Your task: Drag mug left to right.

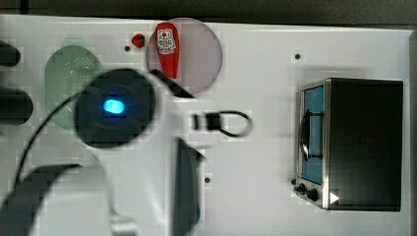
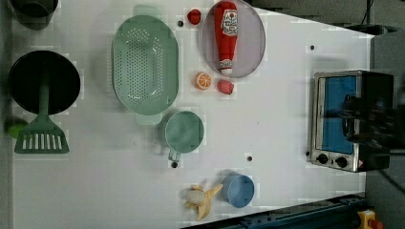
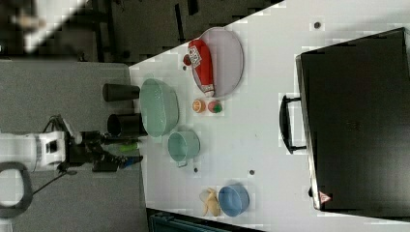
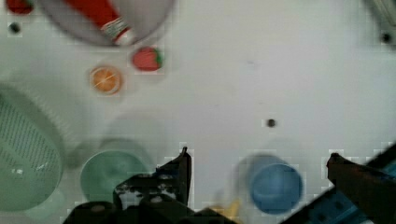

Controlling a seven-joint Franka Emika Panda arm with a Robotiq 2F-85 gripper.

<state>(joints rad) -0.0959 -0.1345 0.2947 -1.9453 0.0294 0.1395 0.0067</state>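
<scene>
The teal-green mug (image 2: pixel 184 132) stands upright on the white table, just below the colander in the left view, its handle toward the left view's bottom. It also shows as the mug (image 3: pixel 183 145) and the mug (image 4: pixel 112 172). In the wrist view my gripper (image 4: pixel 259 163) hangs well above the table, open, with its dark fingers (image 4: pixel 182 168) spread wide and nothing held. The mug lies to the outside of one finger, and the blue dish (image 4: pixel 275 184) shows far below between the two. In the top view my arm (image 1: pixel 114 105) covers the place of the mug.
A pale green colander (image 2: pixel 144 64) sits beside the mug. A blue dish (image 2: pixel 238 190) and a peeled banana (image 2: pixel 200 199) lie near the table edge. An orange slice (image 2: pixel 203 80), a strawberry (image 2: pixel 225 86), a plate with a ketchup bottle (image 2: pixel 225 36), a toaster oven (image 2: pixel 351 119) and a black pot (image 2: pixel 44 81) stand around.
</scene>
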